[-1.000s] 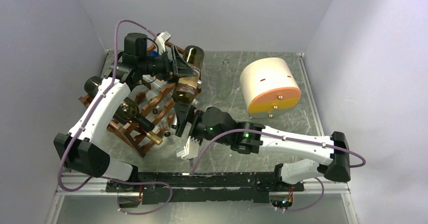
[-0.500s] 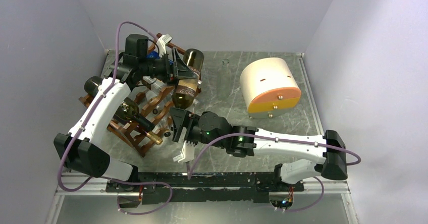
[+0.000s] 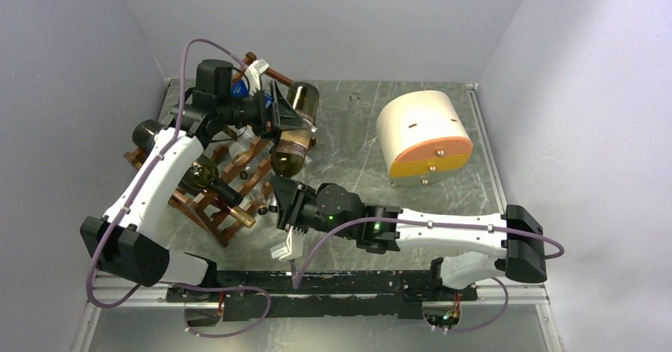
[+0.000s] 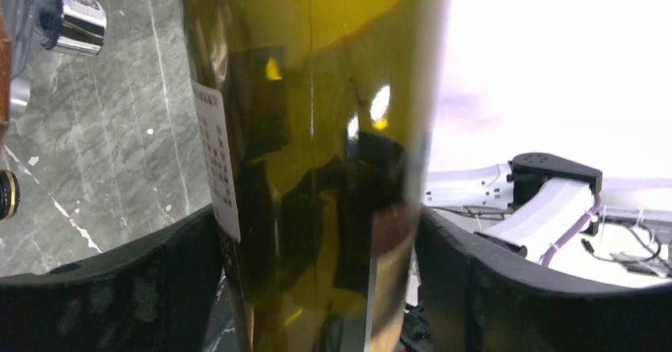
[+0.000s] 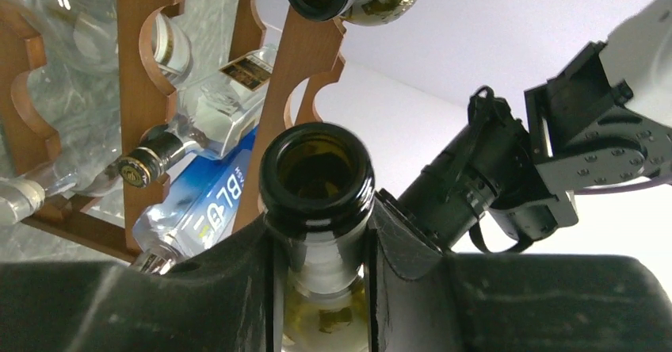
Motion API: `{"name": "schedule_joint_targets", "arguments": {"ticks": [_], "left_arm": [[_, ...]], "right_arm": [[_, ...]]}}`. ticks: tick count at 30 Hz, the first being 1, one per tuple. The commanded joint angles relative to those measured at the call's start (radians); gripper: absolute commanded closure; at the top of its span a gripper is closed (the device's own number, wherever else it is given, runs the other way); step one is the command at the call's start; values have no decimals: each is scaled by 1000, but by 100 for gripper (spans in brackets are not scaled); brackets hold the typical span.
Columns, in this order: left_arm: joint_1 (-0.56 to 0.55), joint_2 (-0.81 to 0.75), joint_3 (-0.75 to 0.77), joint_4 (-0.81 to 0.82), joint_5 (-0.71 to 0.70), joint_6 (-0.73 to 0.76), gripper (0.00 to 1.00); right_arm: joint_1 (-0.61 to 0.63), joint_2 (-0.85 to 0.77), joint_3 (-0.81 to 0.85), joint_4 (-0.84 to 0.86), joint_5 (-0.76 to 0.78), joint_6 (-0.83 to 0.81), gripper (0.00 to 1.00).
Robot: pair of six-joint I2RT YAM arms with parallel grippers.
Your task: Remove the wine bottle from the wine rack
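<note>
Clamping the neck of the wine bottle (image 5: pixel 317 170) just below its open mouth: right fingers (image 5: pixel 408 245), clenched on either side of the glass. Letting go of the wide body further up: left fingers (image 4: pixel 111 288), opening around both flanks. Held tilted at the right end of the wine rack (image 3: pixel 212 203), base far, neck near, long axis pointing at the right arm. Seen from the right wrist and from above: other bottles (image 5: pixel 170 158) lodged in the rails. Seen from the left wrist and from above: the label (image 4: pixel 218 162). Contact with the top rail not determinable
</note>
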Motion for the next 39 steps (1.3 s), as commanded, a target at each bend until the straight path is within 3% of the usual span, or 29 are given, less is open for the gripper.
{"name": "schedule_joint_targets", "arguments": {"ticks": [1, 7, 15, 18, 24, 30, 36, 39], "left_arm": [[-5, -106, -58, 172, 68, -3, 2], [-5, -126, -45, 114, -16, 48, 1], [-5, -211, -9, 45, -191, 137, 1], [-5, -253, 11, 42, -258, 169, 1], [-5, -333, 32, -14, -343, 252, 1], [-5, -387, -12, -42, -351, 272, 1], [-5, -400, -46, -37, -340, 259, 1], [-5, -407, -56, -44, -336, 255, 1]], "right_arm": [[11, -57, -38, 176, 13, 56, 100], [17, -99, -25, 208, 5, 88, 100], [18, -255, -68, 168, -38, 306, 100], [18, -312, -51, 100, -39, 526, 100], [-4, -357, -43, 175, 125, 1105, 100], [-65, -399, -59, 75, 245, 1497, 100], [-304, -400, -78, 44, 312, 1789, 100], [-434, -358, -72, 60, 268, 1829, 100]]}}
